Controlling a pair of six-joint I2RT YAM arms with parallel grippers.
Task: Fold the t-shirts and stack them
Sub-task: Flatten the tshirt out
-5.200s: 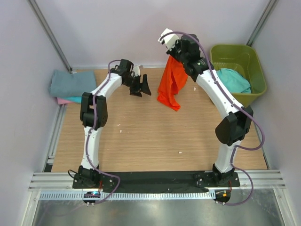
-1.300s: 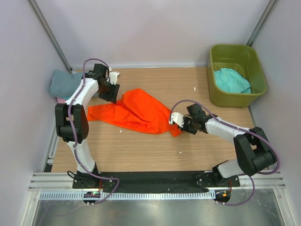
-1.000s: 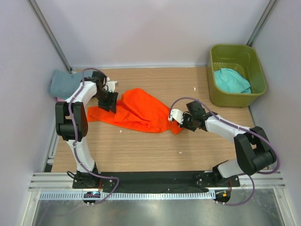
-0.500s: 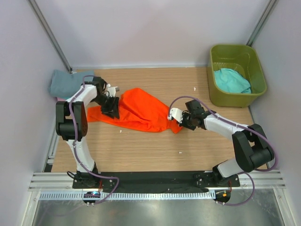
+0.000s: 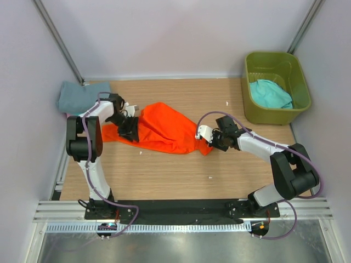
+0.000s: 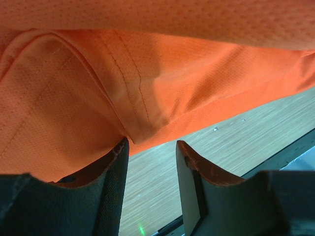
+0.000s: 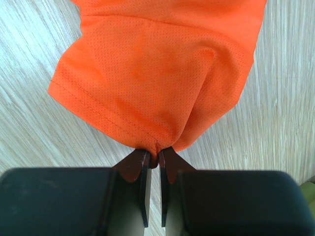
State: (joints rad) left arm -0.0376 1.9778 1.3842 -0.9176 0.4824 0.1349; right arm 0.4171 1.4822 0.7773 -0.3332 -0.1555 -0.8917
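Observation:
An orange t-shirt [image 5: 164,129] lies crumpled and stretched across the wooden table [image 5: 181,170]. My right gripper [image 5: 207,143] is shut on its right corner; in the right wrist view the cloth [image 7: 157,73] is pinched between the tips [image 7: 155,153]. My left gripper [image 5: 130,131] is low on the shirt's left part. Its jaws [image 6: 152,145] stand open, with a seamed fold of the orange cloth [image 6: 172,88] at the tips and bare table between them. A teal t-shirt [image 5: 270,94] lies in the tub. A folded grey-blue t-shirt [image 5: 74,96] rests on a pink one [image 5: 71,116] at the far left.
The olive-green tub [image 5: 274,56] stands at the back right corner. Grey walls close in the table on the left, back and right. A black base rail [image 5: 175,207] runs along the near edge.
My left gripper has slid nearer and to the left, onto the shirt's left part, and its jaws have narrowed a little. The right gripper keeps its hold and has lowered the shirt to the table.

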